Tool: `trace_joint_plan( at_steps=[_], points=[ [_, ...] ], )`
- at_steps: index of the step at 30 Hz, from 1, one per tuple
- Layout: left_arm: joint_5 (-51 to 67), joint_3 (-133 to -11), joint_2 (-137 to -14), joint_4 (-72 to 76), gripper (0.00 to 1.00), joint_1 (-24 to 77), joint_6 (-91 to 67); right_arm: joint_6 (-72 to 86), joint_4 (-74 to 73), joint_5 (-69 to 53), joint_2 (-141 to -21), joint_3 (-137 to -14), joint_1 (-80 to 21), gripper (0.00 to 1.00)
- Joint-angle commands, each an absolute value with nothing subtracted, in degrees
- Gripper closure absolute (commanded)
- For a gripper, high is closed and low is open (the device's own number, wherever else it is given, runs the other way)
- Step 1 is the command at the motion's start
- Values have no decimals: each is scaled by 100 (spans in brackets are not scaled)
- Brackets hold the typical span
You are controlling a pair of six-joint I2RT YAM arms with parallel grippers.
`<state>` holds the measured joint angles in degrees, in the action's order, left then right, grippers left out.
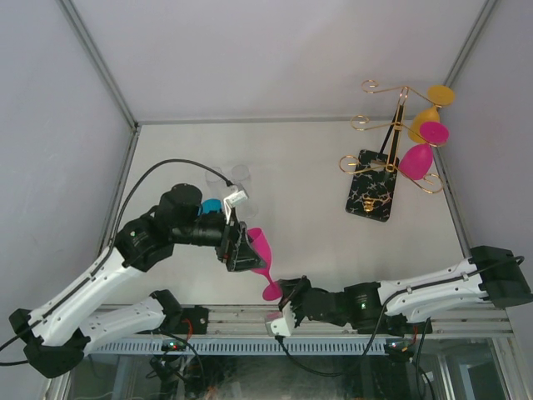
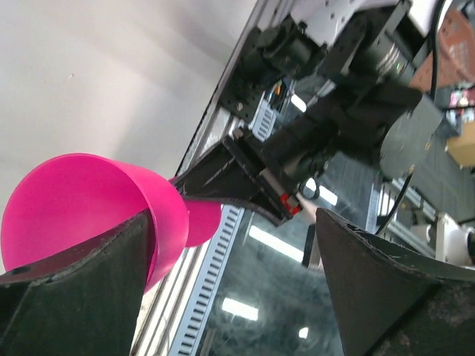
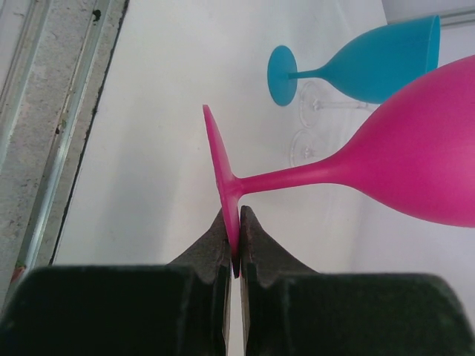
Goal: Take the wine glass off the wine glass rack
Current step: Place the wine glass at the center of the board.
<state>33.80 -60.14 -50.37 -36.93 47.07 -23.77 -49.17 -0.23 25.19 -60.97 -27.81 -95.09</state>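
A pink wine glass (image 1: 259,248) is held off the table near the front edge, roughly upright. My right gripper (image 1: 287,297) is shut on the rim of its foot (image 3: 221,167), with the stem and bowl (image 3: 423,159) pointing up. My left gripper (image 1: 239,248) is open; its one finger (image 2: 89,274) touches the bowl (image 2: 74,200) and the other stands far off. The gold wire wine glass rack (image 1: 385,143) stands at the far right on its black marbled base (image 1: 371,185). A yellow glass (image 1: 427,114) and another pink glass (image 1: 419,152) hang on it.
A blue wine glass (image 1: 210,206) stands upright behind the left gripper; it also shows in the right wrist view (image 3: 371,63). Clear glasses (image 1: 236,175) stand on the table beside it. A metal rail (image 1: 333,317) runs along the near edge.
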Motion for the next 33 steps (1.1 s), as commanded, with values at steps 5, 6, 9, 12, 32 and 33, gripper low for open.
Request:
trace_joint_plan(
  at_steps=[5, 6, 9, 12, 32, 33],
  points=[
    [3881, -6314, -5369, -4769, 15, 4690, -1262, -5038, 352, 2559, -5810, -2765, -9571, 100],
    [3865, -6364, -5396, -4861, 16, 4673, -1216, -5039, 335, 2580, -5803, -2760, -9571, 100],
    [4018, -6454, -5372, -4949, 20, 4542, -1090, -5041, 326, 2554, -5751, -2710, -9571, 100],
    [4167, -6591, -5308, -5343, 23, 4392, -662, -5033, 293, 2589, -5718, -2707, -9571, 100],
    [4806, -6799, -5312, -5316, 57, 4219, -532, -4953, 422, 2630, -5790, -2674, -9591, 100],
    [4868, -6802, -5325, -5350, 59, 4219, -498, -4940, 411, 2650, -5782, -2678, -9589, 100]
  ],
)
